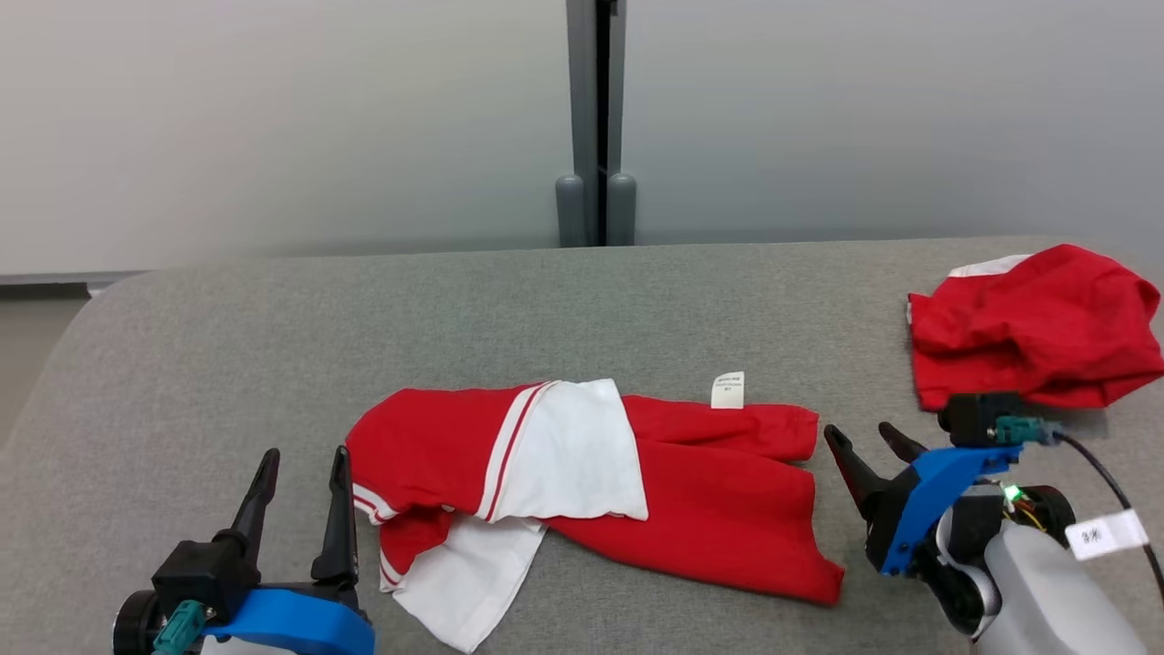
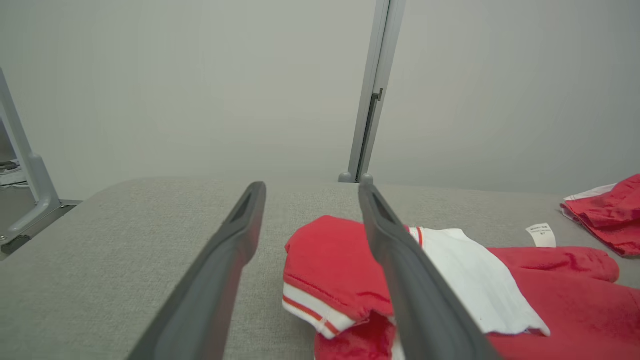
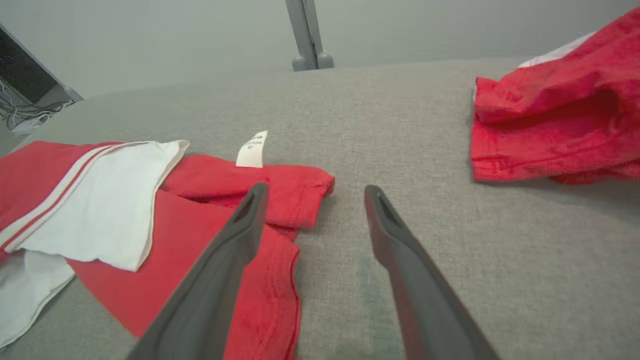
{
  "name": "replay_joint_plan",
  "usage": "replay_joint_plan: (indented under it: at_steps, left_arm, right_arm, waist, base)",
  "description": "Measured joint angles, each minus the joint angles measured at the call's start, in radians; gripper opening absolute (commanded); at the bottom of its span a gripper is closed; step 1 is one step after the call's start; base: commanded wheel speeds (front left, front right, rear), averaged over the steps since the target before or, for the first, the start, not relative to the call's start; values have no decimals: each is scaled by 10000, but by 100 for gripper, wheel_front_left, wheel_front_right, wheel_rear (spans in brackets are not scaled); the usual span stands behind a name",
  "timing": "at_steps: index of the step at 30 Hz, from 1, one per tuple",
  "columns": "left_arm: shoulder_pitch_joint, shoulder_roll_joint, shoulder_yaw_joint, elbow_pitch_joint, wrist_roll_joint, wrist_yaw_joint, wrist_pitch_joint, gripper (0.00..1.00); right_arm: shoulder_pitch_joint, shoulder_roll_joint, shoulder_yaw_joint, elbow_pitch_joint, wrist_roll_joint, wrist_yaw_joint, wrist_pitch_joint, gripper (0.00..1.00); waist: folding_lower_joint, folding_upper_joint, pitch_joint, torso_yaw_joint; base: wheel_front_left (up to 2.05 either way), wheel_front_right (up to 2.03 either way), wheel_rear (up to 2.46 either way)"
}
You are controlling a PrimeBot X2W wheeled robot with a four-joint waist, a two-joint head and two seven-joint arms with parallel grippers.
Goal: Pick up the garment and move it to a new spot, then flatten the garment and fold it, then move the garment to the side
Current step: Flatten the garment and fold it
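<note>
Garment (image 1: 718,509) label (image 1: 727,389) print too small; red heap (image 2: 607,215) past right edge.

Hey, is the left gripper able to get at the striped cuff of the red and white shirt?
Probably yes. The left gripper is open right beside the striped cuff of the red and white shirt, and nothing lies between them on the grey surface.

We are holding our left end effector (image 2: 311,186), fingers (image 2: 220,260) spread, over the grey surface (image 2: 125,240), one finger overlapping the red-and-white garment (image 2: 335,255); another red cloth (image 2: 607,215) is lying far right.
</note>
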Motion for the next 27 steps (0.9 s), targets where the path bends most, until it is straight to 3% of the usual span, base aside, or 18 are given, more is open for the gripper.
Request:
replay_joint_plan:
  at_steps: [6, 14, 15, 16, 17, 22, 27]
  left_arm:
    - [-210, -58, -65, 247, 2, -90, 2, 100]
    - [-584, -104, -84, 408, 59, -217, 0, 100]
    - [-621, -119, -81, 420, 65, -228, 0, 100]
    - [-656, -136, -86, 430, 77, -230, 0, 100]
    - [-671, -151, -84, 437, 88, -230, 2, 100]
    - [-675, -151, -36, 527, 130, -261, 0, 100]
    - [-675, -174, -17, 581, 146, -272, 0, 100]
  right_arm:
    - [-1171, -136, -169, 1674, 332, 0, 1941, 100]
    - [-1813, -176, -84, 2790, 731, 0, 2002, 100]
    - [-1873, -176, -38, 2880, 759, 0, 1921, 58]
    - [-1925, -174, 27, 2932, 794, 0, 1837, 42]
    - [-1956, -169, 123, 2941, 855, 0, 1732, 0]
    - [-2032, -203, 395, 2855, 1421, 0, 1177, 0]
    - [-2502, -757, 470, 2475, 1883, 0, 625, 0]
  waist:
    - [0, 0, 348, 540]
    - [1, 1, 864, 1131]
    - [1, 1, 923, 1186]
    - [1, 1, 975, 1241]
    - [1, 1, 1017, 1288]
    - [1, 1, 1037, 1372]
    - [-2, 0, 958, 1319]
  base:
    - [0, 0, 0]
    - [0, 0, 0]
    - [0, 0, 0]
    - [0, 0, 0]
    - [0, 0, 0]
    - [0, 0, 0]
    - [0, 0, 0]
